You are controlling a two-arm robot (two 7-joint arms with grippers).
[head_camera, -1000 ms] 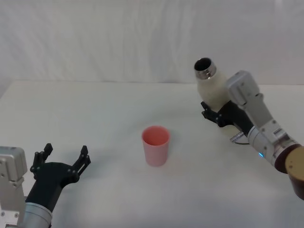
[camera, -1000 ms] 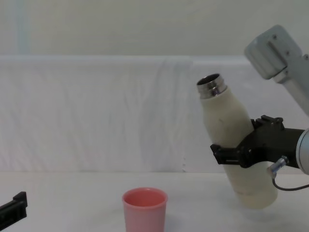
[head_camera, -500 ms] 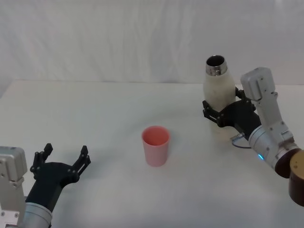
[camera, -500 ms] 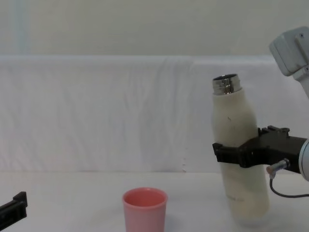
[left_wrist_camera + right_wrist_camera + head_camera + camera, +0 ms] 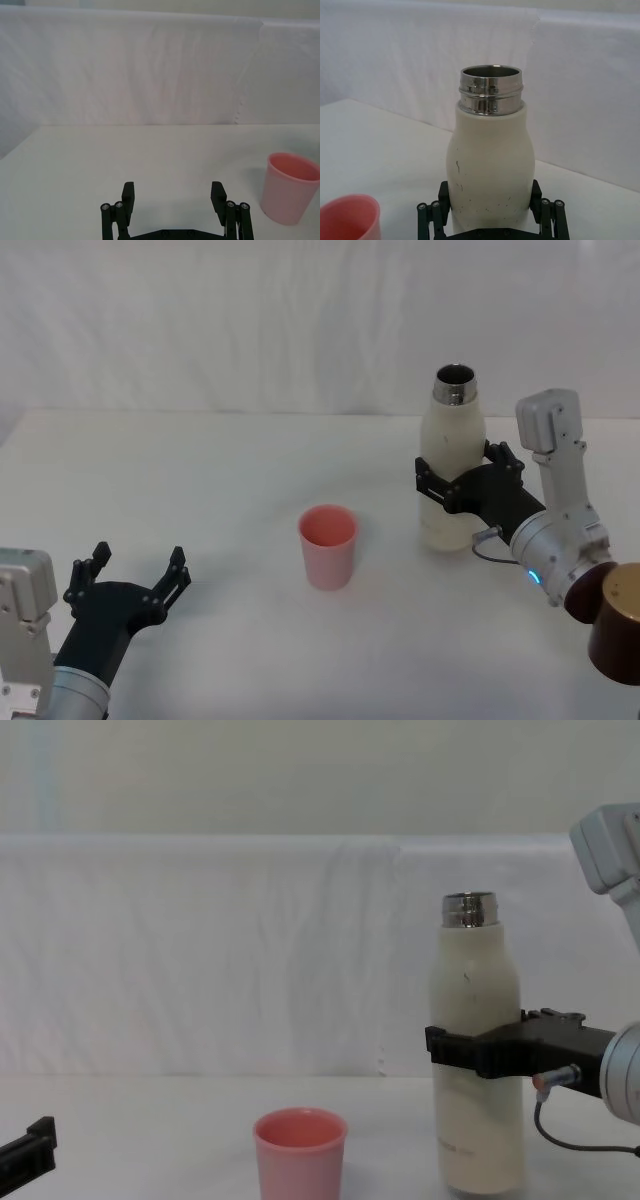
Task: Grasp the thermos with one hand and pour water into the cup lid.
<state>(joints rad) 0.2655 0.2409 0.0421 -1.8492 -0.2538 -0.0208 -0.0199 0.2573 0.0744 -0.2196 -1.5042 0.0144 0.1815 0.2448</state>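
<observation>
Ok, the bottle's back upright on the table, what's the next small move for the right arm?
Probably keep the right gripper closed and shift the thermos a little left, settling it before letting go. The thermos stands upright on the table, apart from the cup lid, with the fingers clamped around its body. The left gripper sits open, idle.

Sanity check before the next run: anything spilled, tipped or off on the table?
Nothing stands out. The thermos stands upright on the table, open-necked, with the right pincer around its body. The pink cup lid sits upright to its left, no spill visible. The left pincer rests open near the table's front.
</observation>
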